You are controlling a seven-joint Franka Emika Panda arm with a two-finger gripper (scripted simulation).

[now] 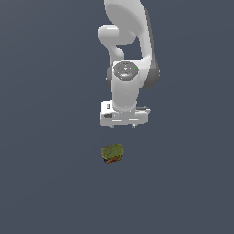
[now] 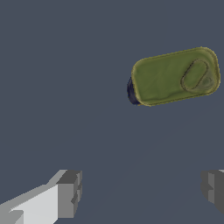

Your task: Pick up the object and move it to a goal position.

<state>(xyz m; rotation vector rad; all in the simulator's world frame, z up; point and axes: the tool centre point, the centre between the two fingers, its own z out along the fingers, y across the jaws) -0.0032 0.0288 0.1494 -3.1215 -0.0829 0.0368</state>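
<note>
The hand (image 1: pixel 123 127) is held released above the surface (image 1: pixel 50 183), its fingers (image 2: pixel 68 192) spread wide; the can (image 1: pixel 112 153) is seen lying below it, untouched.

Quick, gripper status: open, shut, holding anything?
Gripper: open and empty, fingers wide apart; the can lies on the floor, not between them.

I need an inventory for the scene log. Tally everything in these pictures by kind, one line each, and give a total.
Cans: 1, the can with an olive-green top, lying on the dark floor
Robot arms: 1, the arm, its claw open above the can and holding nothing
Total: 2
</note>
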